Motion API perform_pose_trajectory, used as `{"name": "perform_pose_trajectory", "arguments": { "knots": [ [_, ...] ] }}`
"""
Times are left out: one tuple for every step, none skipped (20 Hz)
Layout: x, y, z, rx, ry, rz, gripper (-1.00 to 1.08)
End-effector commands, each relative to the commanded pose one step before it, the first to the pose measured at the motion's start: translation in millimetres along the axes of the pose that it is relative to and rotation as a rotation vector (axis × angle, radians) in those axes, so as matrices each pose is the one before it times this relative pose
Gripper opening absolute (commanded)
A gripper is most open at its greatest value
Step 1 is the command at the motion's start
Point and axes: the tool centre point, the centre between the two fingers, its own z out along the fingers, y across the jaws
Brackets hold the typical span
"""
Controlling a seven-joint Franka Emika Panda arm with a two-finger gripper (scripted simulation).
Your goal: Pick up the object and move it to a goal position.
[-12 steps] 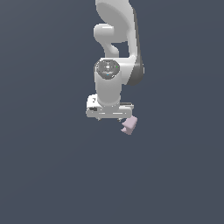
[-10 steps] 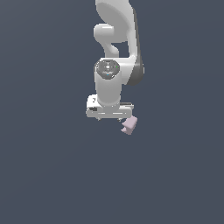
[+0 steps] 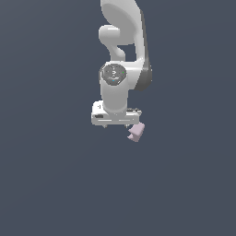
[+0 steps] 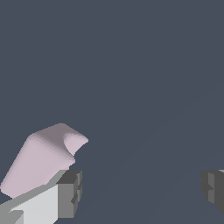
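The object (image 3: 136, 132) is a small pale pink-lilac chunk with a notch, just below the end of the white hand on the exterior view's right. My gripper (image 3: 120, 125) hangs over it on the white arm. In the wrist view the gripper (image 4: 140, 190) is open, its two dark fingertips (image 4: 69, 194) far apart with nothing between them. The object (image 4: 41, 159) sits beyond one fingertip, mostly to its outer side. I cannot tell whether it touches that finger.
A plain dark grey-blue surface (image 3: 55, 184) fills both views. The white arm (image 3: 122, 41) rises above the hand and out of the exterior view.
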Motion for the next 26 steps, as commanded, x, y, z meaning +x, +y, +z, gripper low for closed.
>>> {"name": "perform_pose_trajectory", "arguments": {
  "knots": [
    [0.00, -0.30, 0.03, 0.00006, 0.00006, 0.00061, 1.00],
    [-0.09, -0.52, 0.17, -0.00014, 0.00049, 0.00280, 1.00],
    [-0.11, -0.83, 0.27, -0.00007, 0.00052, 0.00365, 1.00],
    [-0.14, -1.04, 0.34, -0.00006, 0.00064, 0.00467, 1.00],
    [-0.18, -1.26, 0.41, -0.00009, 0.00079, 0.00566, 1.00],
    [-0.23, -1.43, 0.47, -0.00013, 0.00098, 0.00669, 1.00],
    [-0.28, -1.63, 0.53, -0.00015, 0.00114, 0.00766, 1.00],
    [-0.34, -1.81, 0.59, -0.00017, 0.00130, 0.00864, 1.00],
    [-0.40, -1.98, 0.65, -0.00017, 0.00144, 0.00952, 1.00],
    [-0.47, -2.16, 0.71, -0.00015, 0.00157, 0.01041, 1.00],
    [-0.55, -2.36, 0.78, -0.00013, 0.00171, 0.01139, 1.00],
    [-0.64, -2.55, 0.84, -0.00011, 0.00184, 0.01229, 1.00],
    [-0.74, -2.73, 0.90, -0.00008, 0.00199, 0.01329, 1.00],
    [-0.86, -2.90, 0.96, -0.00005, 0.00215, 0.01428, 1.00],
    [-0.98, -3.07, 1.02, 0.00000, 0.00230, 0.01527, 1.00],
    [-1.12, -3.25, 1.08, 0.00006, 0.00244, 0.01626, 1.00],
    [-1.28, -3.41, 1.14, 0.00013, 0.00259, 0.01727, 1.00],
    [-1.44, -3.56, 1.20, 0.00021, 0.00274, 0.01828, 1.00],
    [-1.62, -3.69, 1.25, 0.00030, 0.00289, 0.01930, 1.00],
    [-1.77, -3.72, 1.27, 0.00039, 0.00294, 0.01973, 1.00],
    [-1.87, -3.65, 1.26, 0.00048, 0.00293, 0.01974, 1.00],
    [-1.98, -3.59, 1.24, 0.00056, 0.00292, 0.01974, 1.00],
    [-2.08, -3.52, 1.23, 0.00064, 0.00290, 0.01975, 1.00],
    [-2.18, -3.44, 1.22, 0.00073, 0.00288, 0.01977, 1.00],
    [-2.28, -3.36, 1.21, 0.00081, 0.00286, 0.01978, 1.00],
    [-2.37, -3.28, 1.20, 0.00089, 0.00284, 0.01978, 1.00]
  ]
}}
